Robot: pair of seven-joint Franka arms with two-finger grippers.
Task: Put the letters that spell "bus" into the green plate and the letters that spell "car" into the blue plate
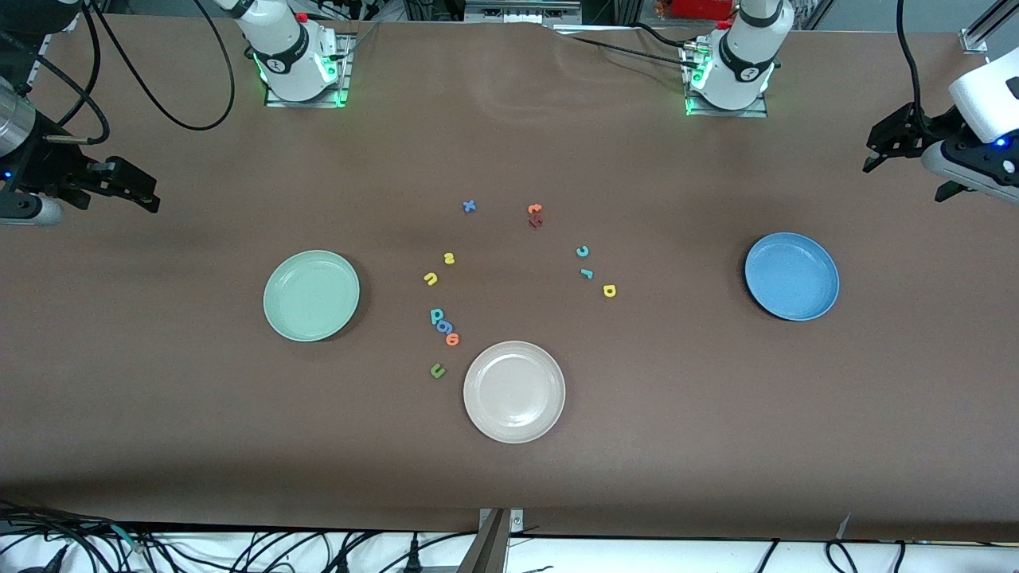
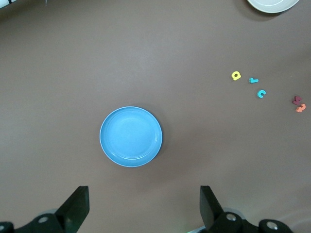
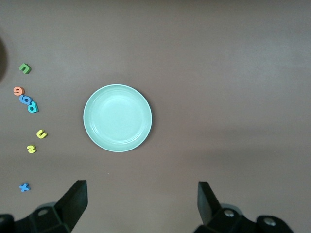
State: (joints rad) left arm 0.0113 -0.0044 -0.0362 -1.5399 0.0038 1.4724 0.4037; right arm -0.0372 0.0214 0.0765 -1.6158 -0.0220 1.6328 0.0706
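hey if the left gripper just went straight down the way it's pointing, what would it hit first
Probably bare table or the near rim of the blue plate. The left gripper hangs open, looking down, with the plate just ahead of its fingers; depth is hard to judge.

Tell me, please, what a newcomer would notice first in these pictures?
Three round plates stand out: the green plate toward the right arm's end, the blue plate toward the left arm's end, and a beige plate nearest the front camera. Between them lie tiny scattered letters, among them a yellow "u" and a teal "c".
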